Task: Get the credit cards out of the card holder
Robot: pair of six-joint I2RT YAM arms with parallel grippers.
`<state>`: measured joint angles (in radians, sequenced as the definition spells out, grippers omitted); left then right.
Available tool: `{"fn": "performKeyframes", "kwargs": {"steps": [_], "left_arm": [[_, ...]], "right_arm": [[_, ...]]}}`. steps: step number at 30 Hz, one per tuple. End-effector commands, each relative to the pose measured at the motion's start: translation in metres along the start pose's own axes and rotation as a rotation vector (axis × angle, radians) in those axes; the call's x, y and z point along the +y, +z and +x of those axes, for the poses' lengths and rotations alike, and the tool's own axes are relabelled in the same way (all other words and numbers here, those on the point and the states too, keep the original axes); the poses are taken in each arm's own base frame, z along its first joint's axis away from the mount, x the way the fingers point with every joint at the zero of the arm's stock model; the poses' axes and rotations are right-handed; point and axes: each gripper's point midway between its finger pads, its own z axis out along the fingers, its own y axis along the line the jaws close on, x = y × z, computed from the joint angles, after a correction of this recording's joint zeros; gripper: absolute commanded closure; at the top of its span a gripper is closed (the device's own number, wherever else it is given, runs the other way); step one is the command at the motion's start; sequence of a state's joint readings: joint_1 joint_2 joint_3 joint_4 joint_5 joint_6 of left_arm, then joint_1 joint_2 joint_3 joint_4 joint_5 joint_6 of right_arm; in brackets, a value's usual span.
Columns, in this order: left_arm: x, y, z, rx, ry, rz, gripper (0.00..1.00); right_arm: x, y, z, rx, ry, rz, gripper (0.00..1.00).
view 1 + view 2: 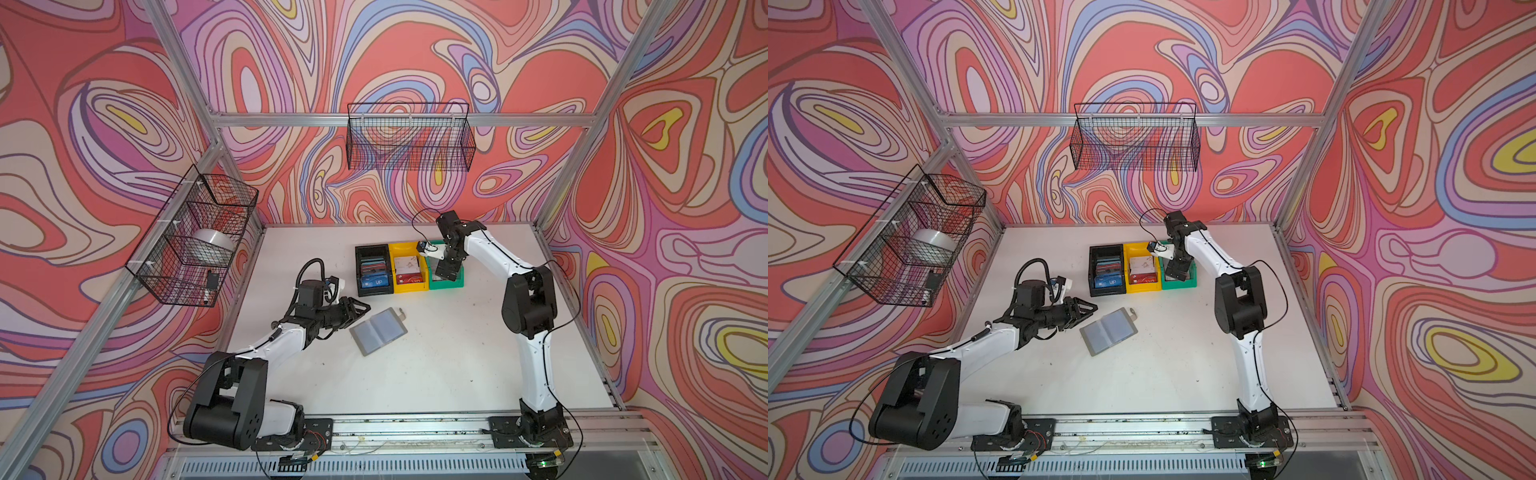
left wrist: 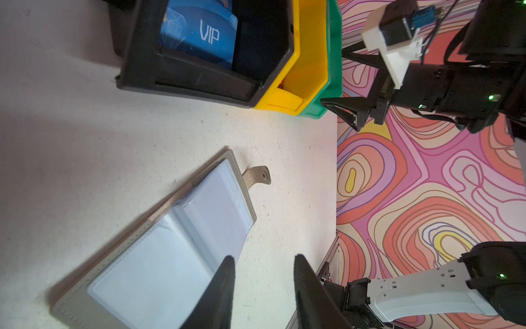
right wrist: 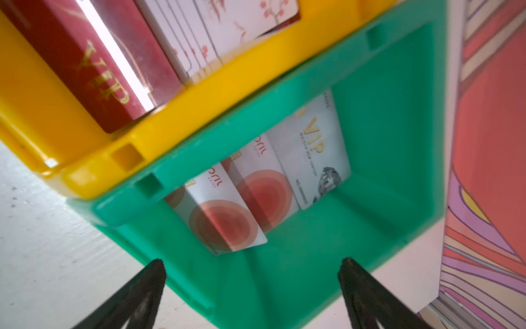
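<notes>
Left wrist view shows the card holder [image 2: 170, 242] lying spread open and flat on the worktop [image 2: 71, 128], its clear sleeves facing up and its snap tab [image 2: 257, 176] flung outward. That pose leaves every pocket in reach from above. The sleeves look pale and bare, so I judge the emptying to be done or nearly so, though a card tucked under a sleeve could not be told from here. The left claw [image 2: 264, 290] hovers just beside the holder's edge, parted a little with nothing between its fingers. It is held clear of the holder, neither pinning nor steadying it. Well beyond the holder, on the side away from the robot's bases, three bins stand touching in a row. The black bin [image 2: 199, 82] holds a blue card [image 2: 205, 31], the yellow bin [image 3: 199, 108] a red card [image 3: 94, 77], and the green bin [image 3: 284, 270] the pale cards [image 3: 225, 216] with round red blobs. The split does not look like sorting by colour, since the black and yellow bins hold other colours too. The right claw [image 3: 250, 284] hangs over the green bin, farthest from the holder, spread wide and empty, a stance that suits a drop-off.
</notes>
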<state>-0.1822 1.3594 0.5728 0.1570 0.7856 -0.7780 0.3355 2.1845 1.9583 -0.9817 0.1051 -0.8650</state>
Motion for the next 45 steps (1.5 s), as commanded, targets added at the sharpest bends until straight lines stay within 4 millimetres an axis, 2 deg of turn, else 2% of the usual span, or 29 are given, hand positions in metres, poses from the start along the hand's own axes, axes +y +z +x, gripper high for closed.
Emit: {"fn": "performKeyframes", "kwargs": {"steps": [1, 4, 7, 8, 9, 12, 15, 20, 23, 25, 29, 30, 33, 36, 38, 40, 45], "left_arm": [[-0.006, -0.006, -0.009, -0.016, 0.039, -0.029, 0.62], [-0.011, -0.013, -0.019, -0.037, 0.074, -0.062, 0.61], [-0.012, -0.028, -0.039, -0.105, 0.107, -0.133, 0.59], [-0.011, -0.035, -0.047, -0.134, 0.114, -0.168, 0.14], [-0.012, -0.044, -0.056, -0.169, 0.113, -0.184, 0.00], [-0.037, -0.070, -0.081, -0.285, 0.132, -0.091, 0.00], [-0.044, -0.099, -0.100, -0.389, 0.180, -0.152, 0.00], [-0.029, -0.140, -0.121, -0.547, 0.333, -0.413, 0.00], [-0.008, -0.164, -0.136, -0.688, 0.405, -0.581, 0.00], [0.006, -0.174, -0.143, -0.748, 0.469, -0.681, 0.00], [0.038, -0.172, -0.151, -0.822, 0.614, -0.787, 0.00], [0.044, -0.170, -0.153, -0.837, 0.621, -0.779, 0.00], [0.081, -0.156, -0.148, -0.823, 0.571, -0.762, 0.00], [0.097, -0.137, -0.146, -0.793, 0.586, -0.703, 0.00], [0.112, -0.133, -0.146, -0.802, 0.569, -0.724, 0.00], [0.116, -0.132, -0.147, -0.837, 0.581, -0.715, 0.00], [0.113, -0.125, -0.144, -0.800, 0.604, -0.687, 0.00]], "right_arm": [[-0.009, -0.060, -0.028, -0.213, 0.128, 0.057, 0.02], [-0.007, -0.098, -0.033, -0.373, 0.226, 0.075, 0.02], [-0.018, -0.138, -0.024, -0.573, 0.378, 0.114, 0.02], [-0.023, -0.150, -0.017, -0.635, 0.424, 0.136, 0.02], [-0.028, -0.157, -0.006, -0.676, 0.468, 0.166, 0.02], [-0.048, -0.176, 0.032, -0.728, 0.623, 0.315, 0.02], [-0.062, -0.183, 0.077, -0.732, 0.786, 0.440, 0.02], [-0.073, -0.169, 0.143, -0.726, 1.029, 0.576, 0.02], [-0.075, -0.148, 0.170, -0.704, 1.125, 0.615, 0.01], [-0.075, -0.135, 0.180, -0.716, 1.161, 0.622, 0.02], [-0.075, -0.115, 0.196, -0.762, 1.230, 0.647, 0.02], [-0.075, -0.113, 0.199, -0.777, 1.241, 0.655, 0.02], [-0.072, -0.102, 0.204, -0.824, 1.258, 0.653, 0.02], [-0.067, -0.093, 0.204, -0.856, 1.249, 0.643, 0.01], [-0.062, -0.085, 0.205, -0.872, 1.249, 0.641, 0.02], [-0.057, -0.076, 0.206, -0.858, 1.252, 0.621, 0.02], [-0.049, -0.076, 0.199, -0.864, 1.219, 0.575, 0.02]]}}
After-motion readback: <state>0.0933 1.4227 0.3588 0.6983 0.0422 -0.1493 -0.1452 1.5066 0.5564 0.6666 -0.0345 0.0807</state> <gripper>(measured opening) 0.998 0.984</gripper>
